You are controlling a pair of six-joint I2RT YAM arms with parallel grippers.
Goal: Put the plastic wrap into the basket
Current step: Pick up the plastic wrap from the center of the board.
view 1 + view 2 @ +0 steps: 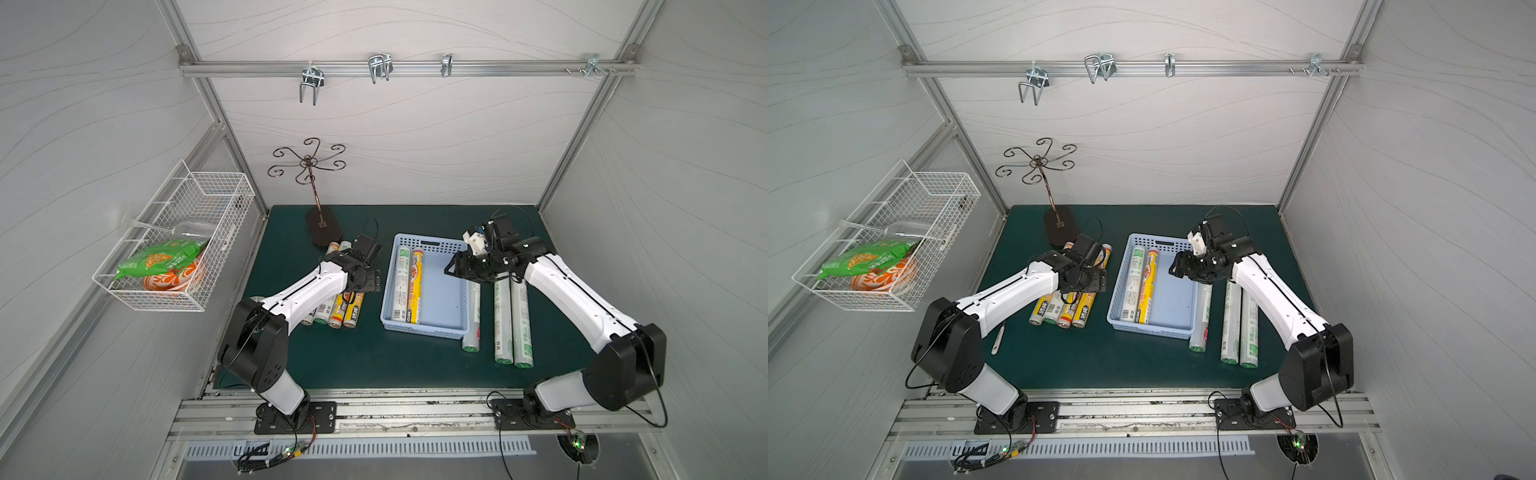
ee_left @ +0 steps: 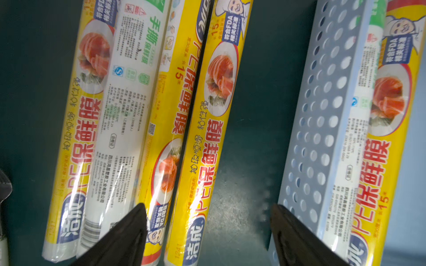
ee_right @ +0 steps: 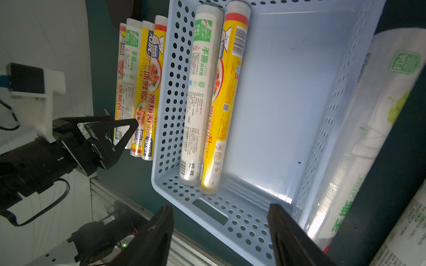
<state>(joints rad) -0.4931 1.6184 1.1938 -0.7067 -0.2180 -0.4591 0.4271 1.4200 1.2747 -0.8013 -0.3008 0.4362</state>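
The light-blue basket point(image 1: 424, 330) point(image 1: 1152, 328) holds two plastic wrap rolls along its left wall, one white point(image 1: 402, 282) and one yellow point(image 1: 415, 286). Several more rolls point(image 1: 345, 309) point(image 1: 1059, 309) lie side by side on the mat to its left. My left gripper point(image 1: 368, 282) point(image 2: 208, 230) hovers open over them, the end of a yellow roll point(image 2: 202, 161) showing between its fingers. Three white rolls point(image 1: 502, 324) lie right of the basket. My right gripper point(image 1: 453, 266) point(image 3: 219, 211) stands open and empty above the basket's right side.
A white wire-mesh basket point(image 1: 178, 249) with a green snack bag hangs on the left wall. A dark metal stand point(image 1: 318, 224) with curled hooks rises behind the left rolls. A slim white pen-like thing point(image 1: 998, 338) lies under the left arm. Walls enclose three sides.
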